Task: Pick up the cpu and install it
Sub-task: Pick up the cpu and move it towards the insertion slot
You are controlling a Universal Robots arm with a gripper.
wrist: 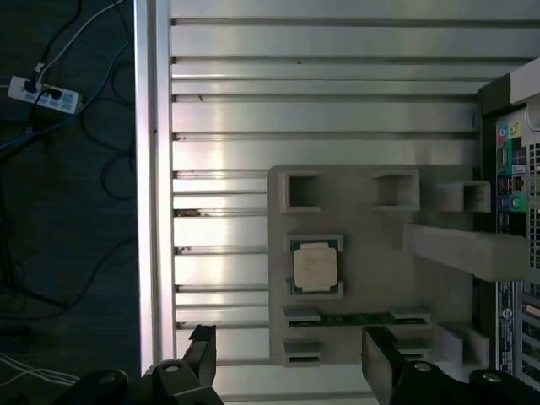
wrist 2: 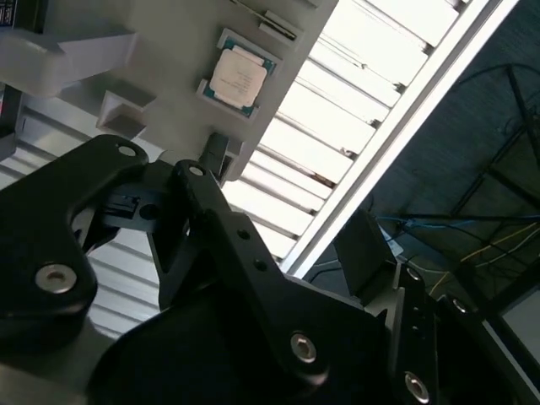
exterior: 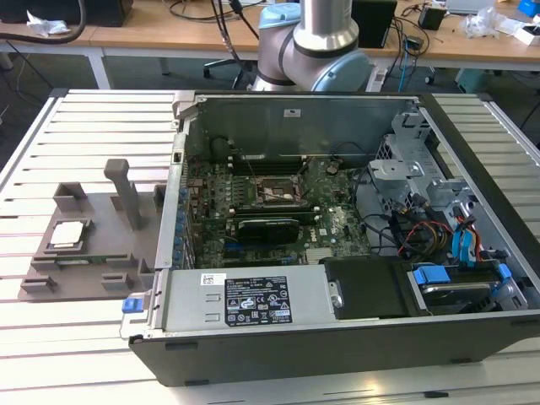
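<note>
My pincer hangs released and empty over the table, fingers spread wide, near the tray. The cpu lies flat in its recess on that tray, at the exterior view's left of the open case and well apart from the socket. I judge it light, stiff and thin, with a slick metal lid and a fragile underside, so I'd grip two opposite edges of the pale rim, gently and level
</note>
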